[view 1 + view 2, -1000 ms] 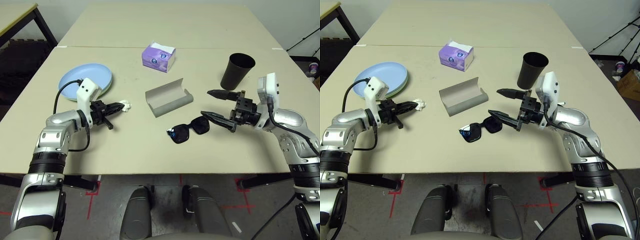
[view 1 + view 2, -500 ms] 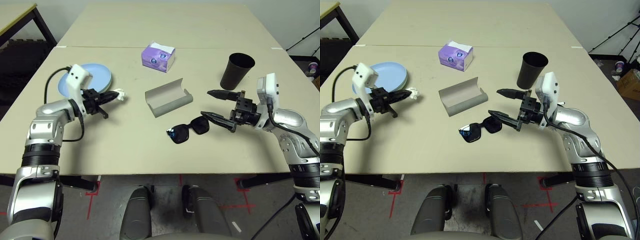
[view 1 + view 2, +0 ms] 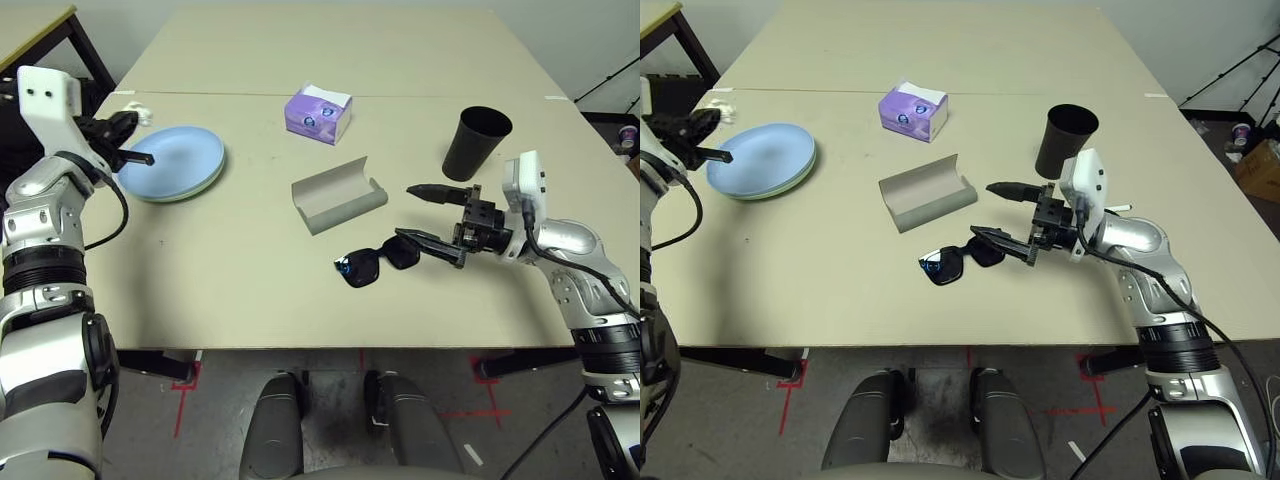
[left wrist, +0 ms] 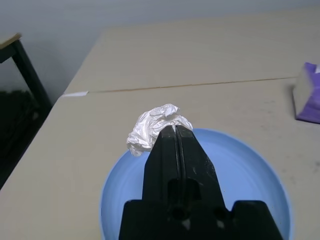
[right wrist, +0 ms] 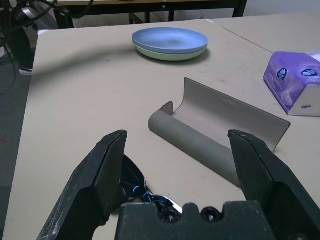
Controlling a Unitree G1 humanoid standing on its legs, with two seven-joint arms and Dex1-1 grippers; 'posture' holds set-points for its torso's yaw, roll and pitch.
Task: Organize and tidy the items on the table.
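Note:
My left gripper (image 3: 122,127) is raised at the table's far left edge, beyond the stacked light blue and light green plates (image 3: 172,162). It is shut on the crumpled white tissue (image 4: 157,125). My right gripper (image 3: 407,212) stands open just right of the black sunglasses (image 3: 378,262), which lie on the table (image 3: 250,290) with one lens near the lower finger. The grey glasses case (image 3: 338,195) lies open at the middle. The black cup (image 3: 476,143) stands upright behind the right gripper.
A purple tissue box (image 3: 317,113) sits at the back middle. A second table joins along the far edge. A dark stand and floor lie beyond the left edge. Bare tabletop spreads across the front left.
My left arm has swung up and to the far left, carrying the tissue from beside the plates to past them. The right gripper has edged a little closer to the sunglasses.

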